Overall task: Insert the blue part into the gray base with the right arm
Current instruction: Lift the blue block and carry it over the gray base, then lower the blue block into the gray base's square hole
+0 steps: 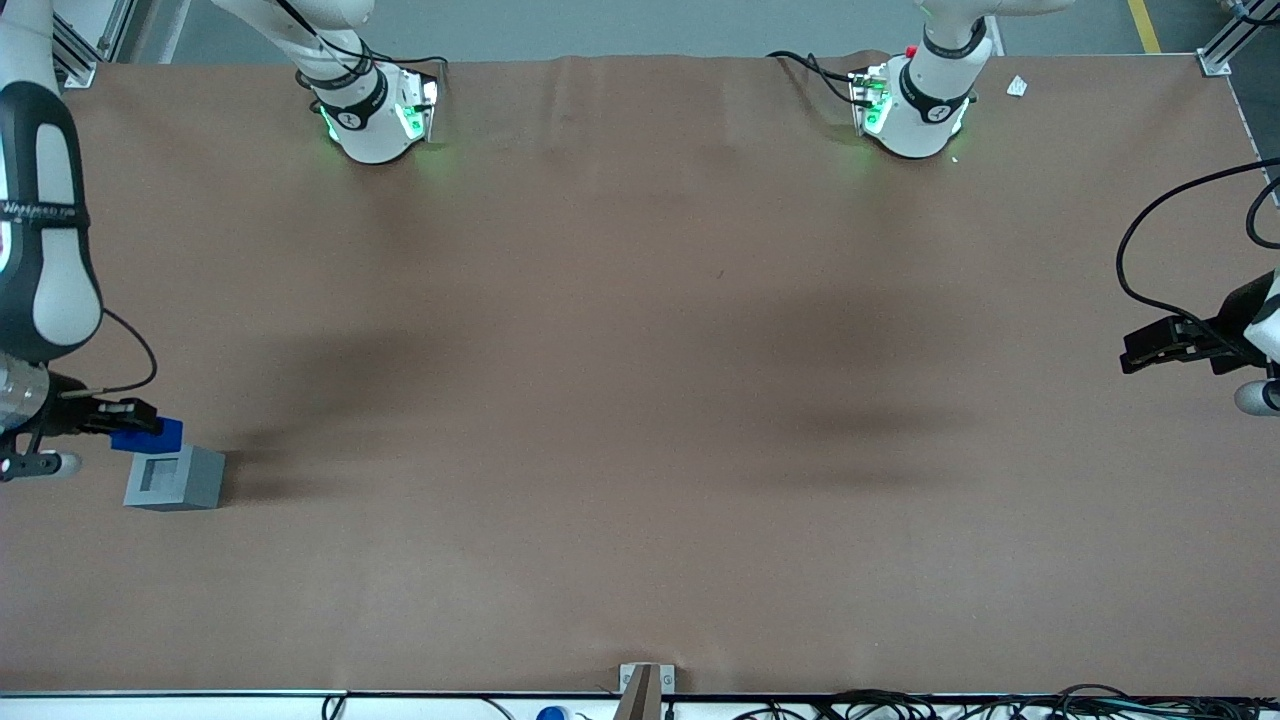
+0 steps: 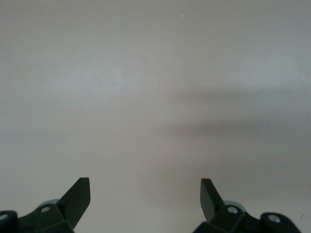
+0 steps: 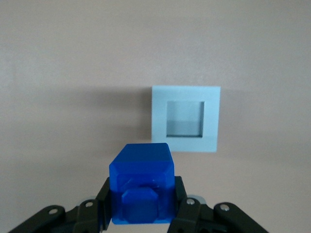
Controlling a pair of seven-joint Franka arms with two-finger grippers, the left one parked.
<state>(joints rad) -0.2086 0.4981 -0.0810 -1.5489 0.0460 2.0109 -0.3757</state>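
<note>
- Lower left of the front view: the right arm (image 1: 40, 230) ends in the gripper (image 1: 130, 415), fingers pinching the blue part (image 1: 150, 437).
- The gray base (image 1: 175, 478) stands just below it on the brown table (image 1: 640, 400), hole up.
- A grey floor strip (image 1: 620, 25) runs along the top edge.

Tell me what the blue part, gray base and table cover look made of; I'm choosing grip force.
Blue part, held between the gripper's jaws above the table: probably hard plastic, slightly glossy, crisp molded edges. Gray base: likely matte plastic, uniform color. Table cover: brown, dull, perhaps paper or fabric.
</note>
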